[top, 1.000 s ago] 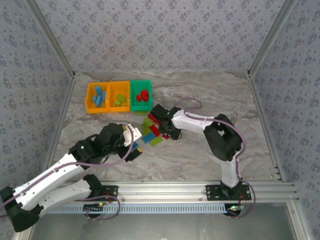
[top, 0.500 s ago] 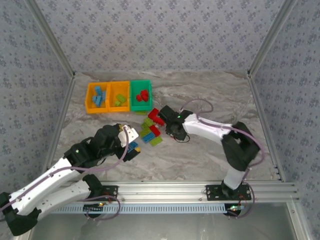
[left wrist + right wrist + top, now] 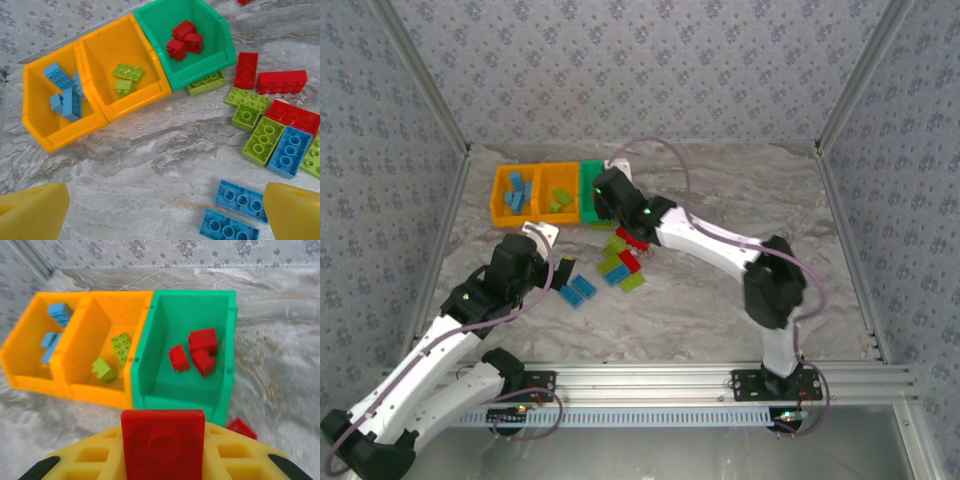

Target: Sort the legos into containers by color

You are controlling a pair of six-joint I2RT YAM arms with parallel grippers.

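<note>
Right now the right gripper (image 3: 163, 452) is holding a red brick (image 3: 163, 437), its jaws closed narrowly on it, and is hanging just short of the green bin (image 3: 155, 365), at that bin's near wall. Three red pieces (image 3: 203, 340) are lying inside the green bin. Two orange bins (image 3: 85, 340) are sitting joined to the green bin's side: the one touching it is carrying lime green pieces (image 3: 121, 347), and the one beyond is carrying blue pieces (image 3: 60, 312).

The left gripper (image 3: 160, 215) is standing wide open with nothing between its fingers, hovering over the bare table (image 3: 140, 150) well out from the green bin's front. Two blue bricks (image 3: 241, 200) are lying flat near one of its fingertips. The loose pile (image 3: 262, 140) of red, lime and blue legos is resting just beside the green bin, one lime piece touching its wall.

These bricks are looking light, hard and stiff, with smooth sides that may be slipping under a weak pinch. Taking hold across the two long flat sides, low on the body and below the studs, seems safest. The held brick probably needs carrying past the rim before letting go, or it may be bouncing off the green bin's wall.
</note>
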